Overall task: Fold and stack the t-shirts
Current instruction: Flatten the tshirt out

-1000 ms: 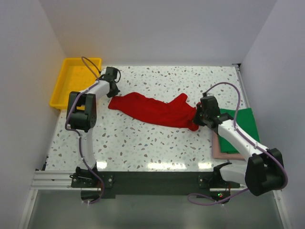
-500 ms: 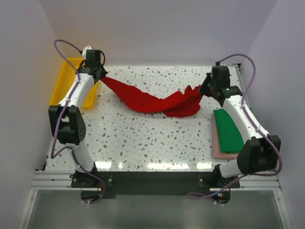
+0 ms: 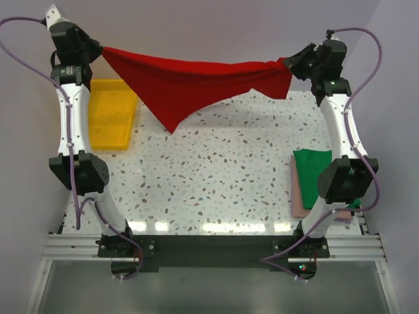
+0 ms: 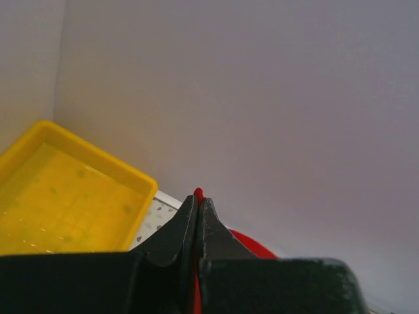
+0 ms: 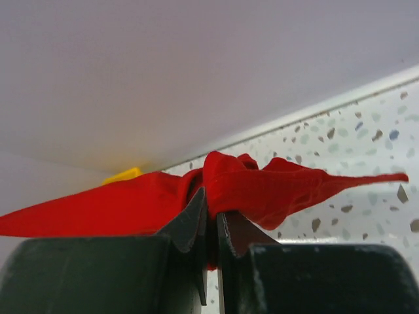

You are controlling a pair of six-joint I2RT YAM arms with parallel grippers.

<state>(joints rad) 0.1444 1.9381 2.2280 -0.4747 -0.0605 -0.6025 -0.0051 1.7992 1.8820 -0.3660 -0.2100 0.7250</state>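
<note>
Red t-shirt [image 3: 190,82] hangs stretched high over the desk [image 3: 216,183]: your left claw [image 3: 99,50] pinches one end and your right claw [image 3: 290,64] the other, both closed tight on cloth. Its lowest corner points down near the yellow tray [image 3: 111,121]. Green t-shirt [image 3: 315,171] lies on pink t-shirt [image 3: 298,199] at the right desk edge, bare desk between

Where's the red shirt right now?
In the top view the red shirt hangs above the far side of the table, stretched between the left gripper and right gripper, its left end near the tray.
</note>
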